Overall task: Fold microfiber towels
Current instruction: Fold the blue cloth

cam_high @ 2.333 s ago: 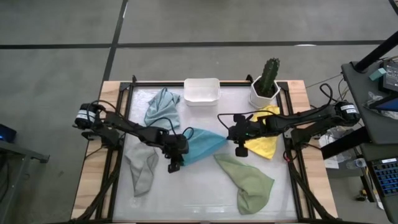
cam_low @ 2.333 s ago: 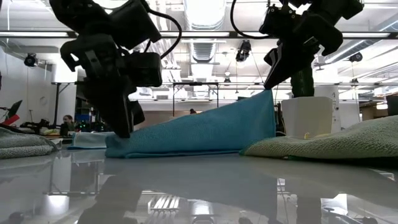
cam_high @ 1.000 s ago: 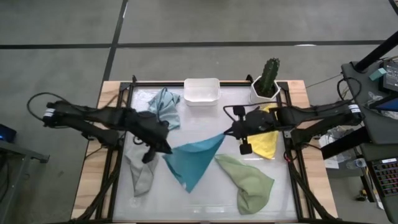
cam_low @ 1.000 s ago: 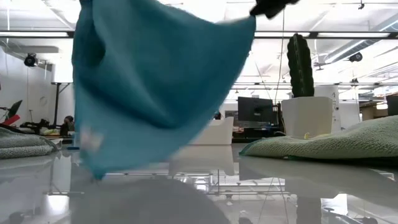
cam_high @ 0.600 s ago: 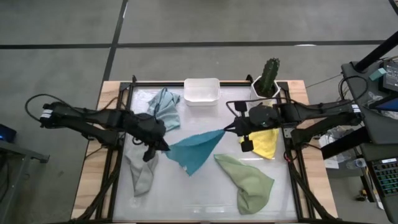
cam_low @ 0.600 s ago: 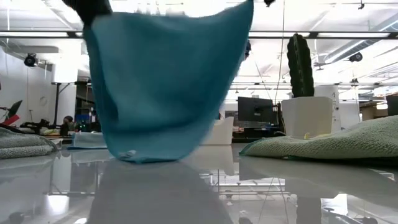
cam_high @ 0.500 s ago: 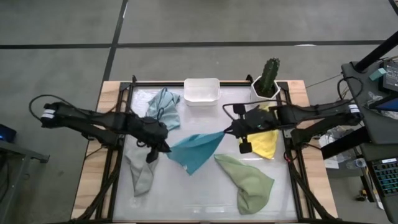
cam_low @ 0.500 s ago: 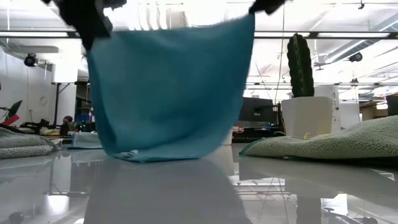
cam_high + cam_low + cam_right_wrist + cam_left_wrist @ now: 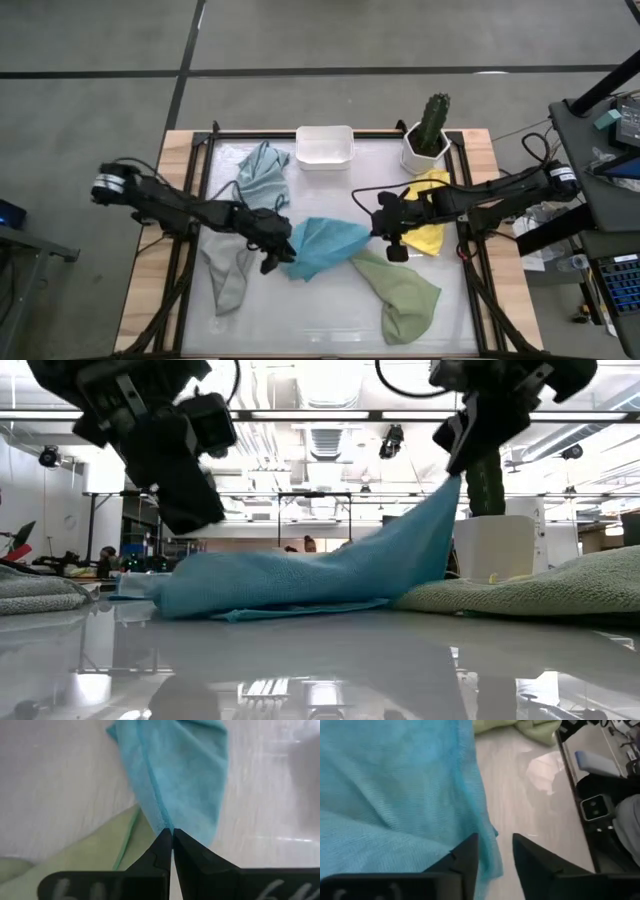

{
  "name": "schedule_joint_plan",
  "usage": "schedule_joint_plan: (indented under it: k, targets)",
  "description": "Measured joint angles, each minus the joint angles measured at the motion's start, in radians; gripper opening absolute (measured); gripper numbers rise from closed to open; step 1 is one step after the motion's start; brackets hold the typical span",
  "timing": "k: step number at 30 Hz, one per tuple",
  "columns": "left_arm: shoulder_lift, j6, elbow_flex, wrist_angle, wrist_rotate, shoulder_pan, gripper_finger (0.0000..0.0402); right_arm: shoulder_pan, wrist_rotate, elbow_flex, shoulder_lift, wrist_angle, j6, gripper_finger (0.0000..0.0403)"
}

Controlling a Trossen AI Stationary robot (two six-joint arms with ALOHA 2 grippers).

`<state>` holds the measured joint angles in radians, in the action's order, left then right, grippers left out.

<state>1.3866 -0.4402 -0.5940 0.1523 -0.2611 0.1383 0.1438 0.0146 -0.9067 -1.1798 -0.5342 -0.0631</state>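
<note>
Bright blue towel (image 9: 322, 246) is lying bunched near the middle of the tabletop (image 9: 330, 300), and you are working it from both sides. Your right gripper (image 9: 381, 232) is sitting at the towel's right corner with its fingers (image 9: 162, 851) clenched on the blue edge; the right wrist view is showing the cloth running straight out from between the closed tips. In the low view that corner is being held up off the surface by the right gripper (image 9: 462, 445), so the blue cloth (image 9: 310, 580) is sloping down from it to a low heap.

Your left gripper (image 9: 277, 252) is hovering at the towel's left edge. Its fingers (image 9: 465, 860) are standing apart in the left wrist view, released, with the blue fabric (image 9: 395, 795) lying under and ahead of them and nothing pinched between them. In the low view the left gripper (image 9: 185, 490) is hanging just above the heap's left end.

Around you, the sage green towel (image 9: 398, 288) is lying just right of the blue one, touching it near the right gripper. The yellow towel (image 9: 426, 218) is lying under your right arm, near the potted cactus (image 9: 430, 128). The pale blue-grey towel (image 9: 261, 172) is crumpled at the back left, beside the white tub (image 9: 324, 146), and the grey towel (image 9: 229, 272) is lying at the left side, below your left arm.
</note>
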Motion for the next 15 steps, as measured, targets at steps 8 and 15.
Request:
schedule_joint_plan:
  k: [8, 15]
  targets:
    - [0.099, 0.037, -0.064, 0.005, 0.020, 0.035, 0.0142, 0.009, 0.012, 0.013, 0.000, 0.008, -0.015, 0.0008]
    - [0.133, 0.064, -0.100, 0.000, 0.168, 0.070, 0.0139, 0.009, 0.012, 0.015, 0.000, 0.030, -0.007, 0.0008]
